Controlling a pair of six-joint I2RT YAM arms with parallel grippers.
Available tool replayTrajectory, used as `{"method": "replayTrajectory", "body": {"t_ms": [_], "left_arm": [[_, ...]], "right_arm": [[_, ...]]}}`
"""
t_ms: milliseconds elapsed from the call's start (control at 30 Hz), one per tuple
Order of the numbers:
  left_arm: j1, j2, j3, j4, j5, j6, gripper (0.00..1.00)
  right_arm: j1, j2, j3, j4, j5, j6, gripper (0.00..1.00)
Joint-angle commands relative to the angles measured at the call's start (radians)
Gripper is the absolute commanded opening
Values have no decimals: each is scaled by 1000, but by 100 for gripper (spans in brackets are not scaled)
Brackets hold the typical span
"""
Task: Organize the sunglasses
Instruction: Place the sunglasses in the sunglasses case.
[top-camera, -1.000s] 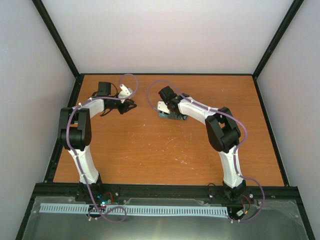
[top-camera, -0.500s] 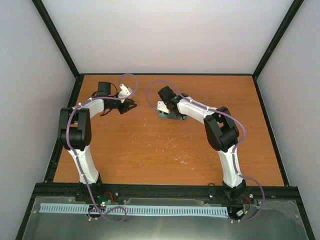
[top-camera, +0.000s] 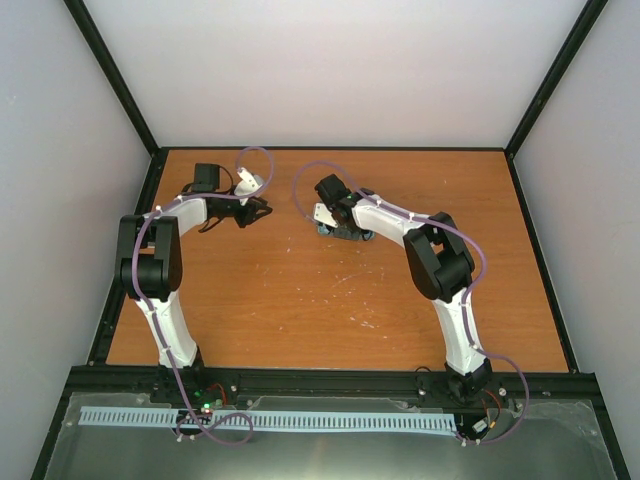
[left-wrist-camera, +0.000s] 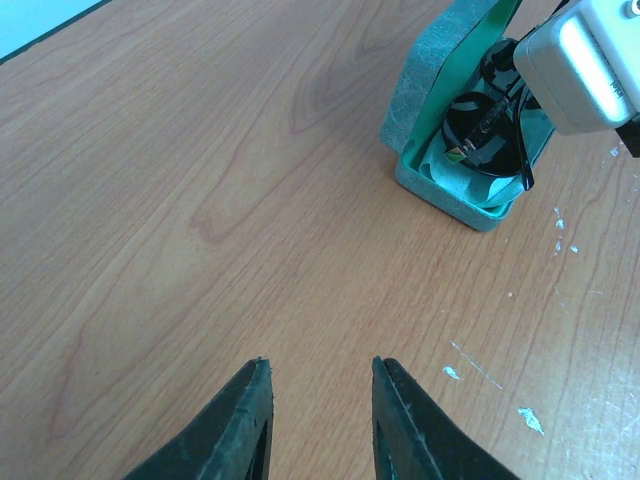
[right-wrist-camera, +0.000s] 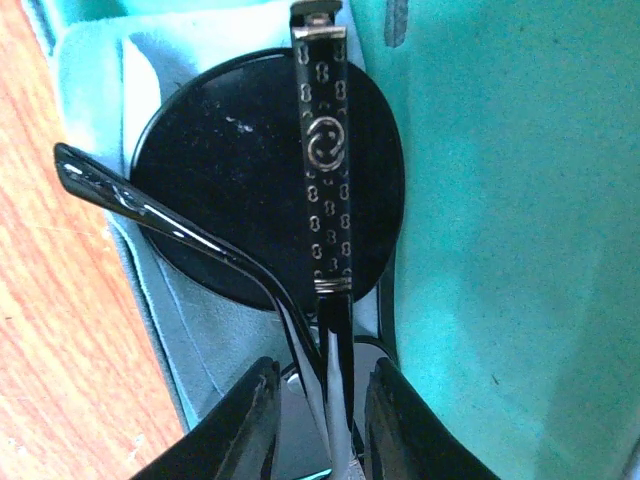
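- While the sunglasses (right-wrist-camera: 270, 180) lay inside the open case (left-wrist-camera: 445, 205), on the pale cloth (right-wrist-camera: 150, 80) over its green lining, the right jaws hung directly above them.
- Those right jaws stood slightly parted, with both thin temples between them and a gap on each side, so nothing was pinched.
- One temple's long axis ran straight away from the right jaws.
- The left jaws were spread and empty over bare table (left-wrist-camera: 200, 200), well apart from the case, so the right arm was plainly nearer.
- The glasses looked seated, and the lid was not yet closed.
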Motion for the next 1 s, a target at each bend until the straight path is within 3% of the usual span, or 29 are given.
{"method": "replayTrajectory", "body": {"t_ms": [0, 467, 967], "left_arm": [[10, 7, 5, 26, 32, -14, 30], [12, 6, 4, 16, 37, -15, 30], [13, -2, -4, 12, 44, -20, 30]], "right_arm": [[12, 11, 24, 25, 27, 11, 24], [12, 43, 53, 45, 36, 57, 26], [12, -74, 33, 9, 11, 129, 33]]}}
